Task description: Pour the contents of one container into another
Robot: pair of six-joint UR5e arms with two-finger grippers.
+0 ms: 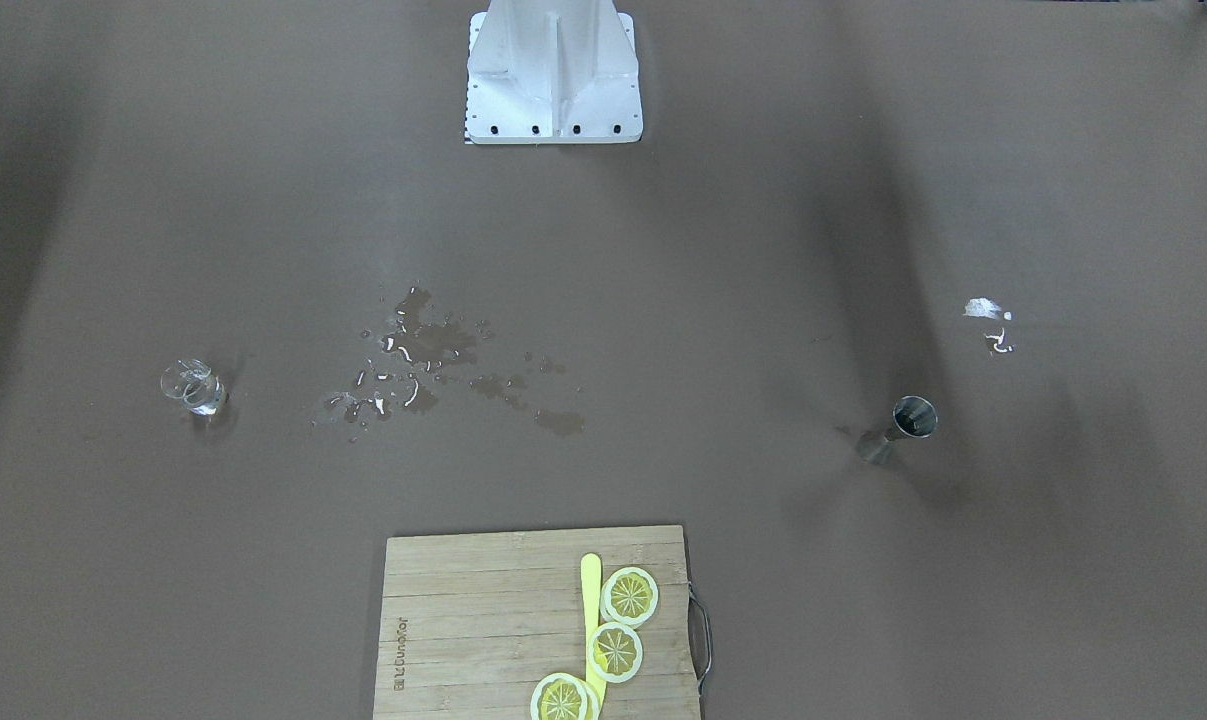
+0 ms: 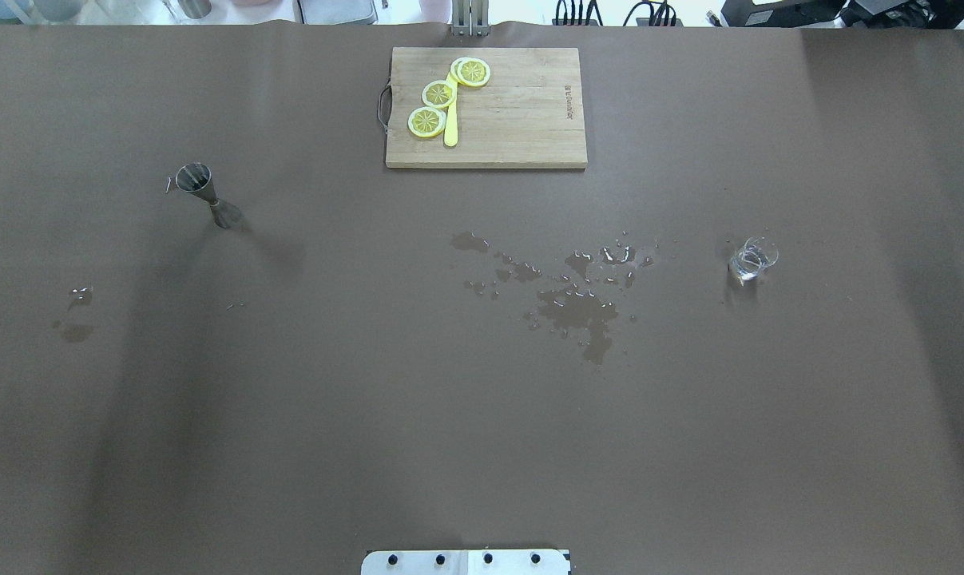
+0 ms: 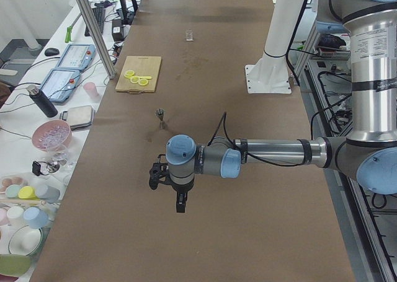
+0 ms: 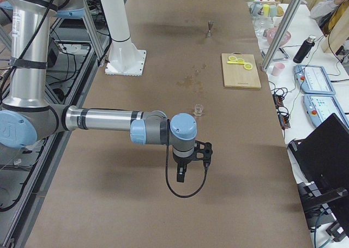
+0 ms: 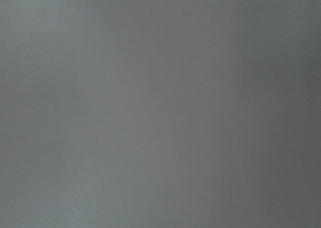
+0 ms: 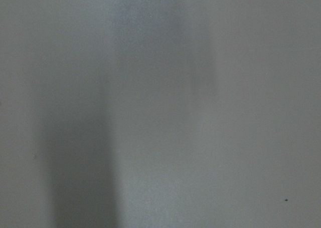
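Brown paper-covered table (image 2: 370, 415), overhead view. Clear glass cup (image 2: 751, 260) upright at 3 o'clock, steel jigger (image 2: 208, 194) upright at 10 o'clock, the two well apart. Wet splash patch (image 2: 577, 307) between them, nearer the cup. Bamboo cutting board (image 2: 521, 120) at 12 o'clock with lemon slices (image 2: 439, 93) and a yellow knife (image 2: 450, 132).

Neither arm is near either vessel. Left gripper (image 3: 180, 205) and right gripper (image 4: 180, 177) hang over bare paper at the table ends, holding nothing. Seen only from the side, so cannot tell how wide the jaws stand. Wrist views give only blurred grey.

Task not started.

Risks:
- Jigger mouth is small, so a slightly off pour lands on the paper.
- The tall, narrow jigger could tip if nudged.
- Wet glass may slip in the fingers.
- Fill level of the cup is unreadable.
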